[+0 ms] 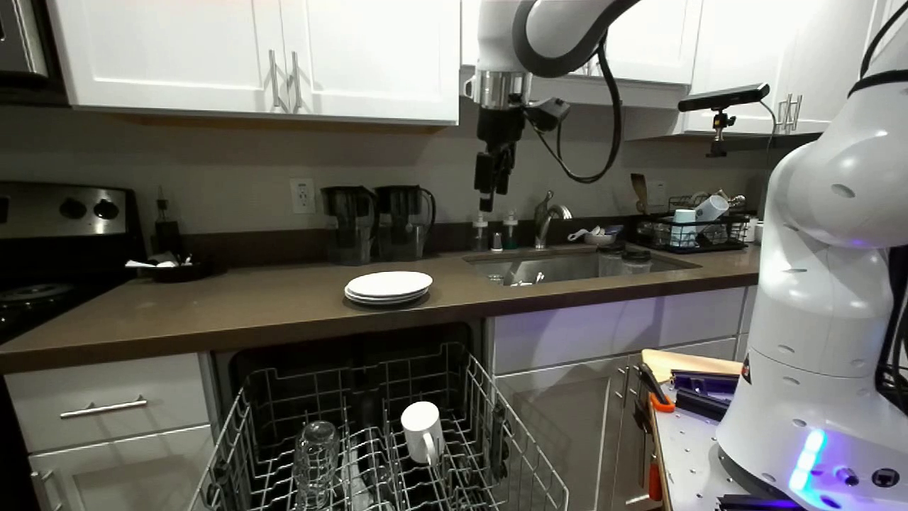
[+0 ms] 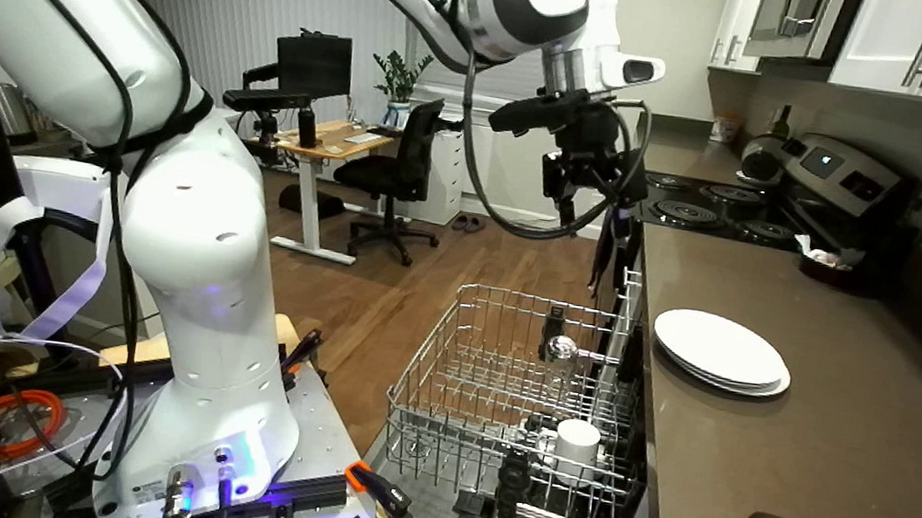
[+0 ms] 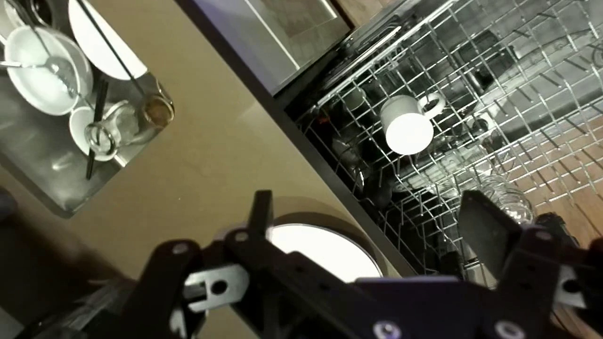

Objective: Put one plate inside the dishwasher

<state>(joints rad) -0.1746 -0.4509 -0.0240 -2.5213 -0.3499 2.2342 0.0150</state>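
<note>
Countertop [image 1: 234, 312], in an exterior view: brown
Near edge: stack of white plates [image 1: 389, 284]
Far side: two dark-topped pitchers [image 1: 347, 227]
Left: dark dish [image 1: 184, 272]
Right: black wire basket [image 1: 716, 248]
Dishwasher rack [image 1: 521, 426]: white mug [image 1: 420, 426], clear glass [image 1: 317, 454] to its left

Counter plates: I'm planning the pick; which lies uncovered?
The topmost plate: its whole face shows in both exterior views; the rest of the stack shows only edges.

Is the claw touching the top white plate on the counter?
Apart. In both exterior views, the claw hangs higher than the top white plate, with a clear gap between them.
</note>
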